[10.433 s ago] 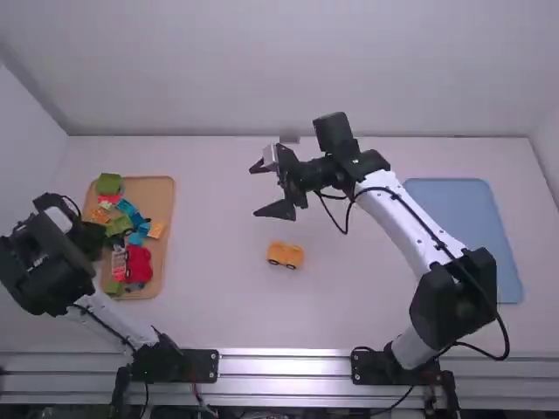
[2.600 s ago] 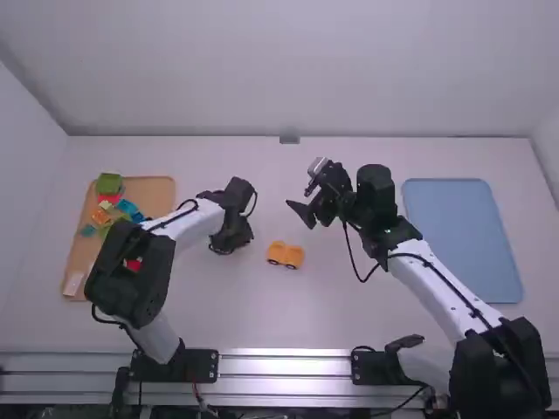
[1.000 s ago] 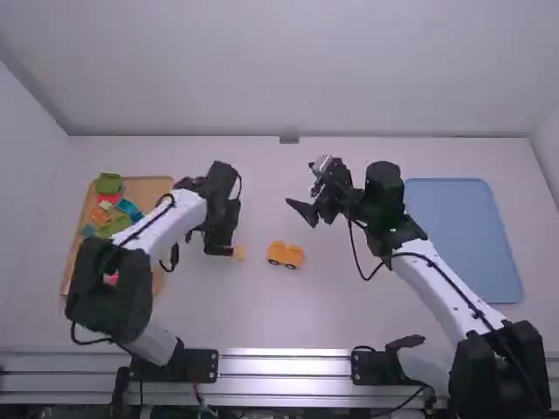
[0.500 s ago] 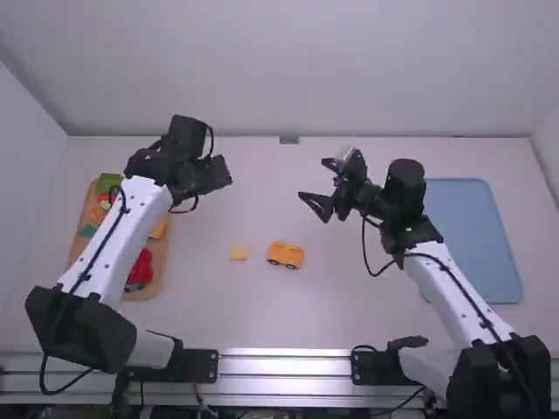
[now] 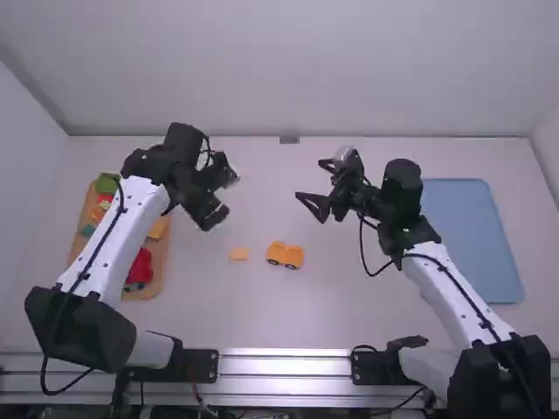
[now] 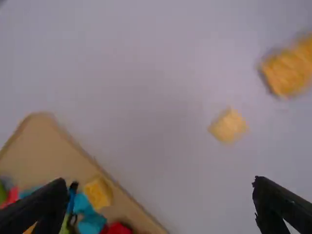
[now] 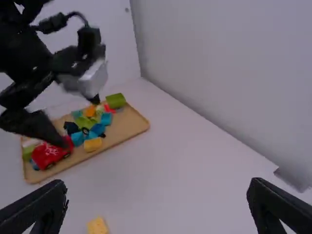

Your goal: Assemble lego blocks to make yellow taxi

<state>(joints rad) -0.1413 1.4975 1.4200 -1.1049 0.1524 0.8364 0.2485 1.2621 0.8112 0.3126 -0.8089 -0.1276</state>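
Right wrist view: marked red toy car [image 7: 48,154]

Loose block [image 5: 238,253] left of toy car [image 5: 286,254], between left tray [image 5: 157,281] and right tray [image 5: 467,253].

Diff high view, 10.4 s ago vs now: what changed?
Left claw moved right from the tray, now out over the table, open. A small yellow block has been set down left of the yellow vehicle. Right claw shifted right. Vehicle and both trays stayed put.
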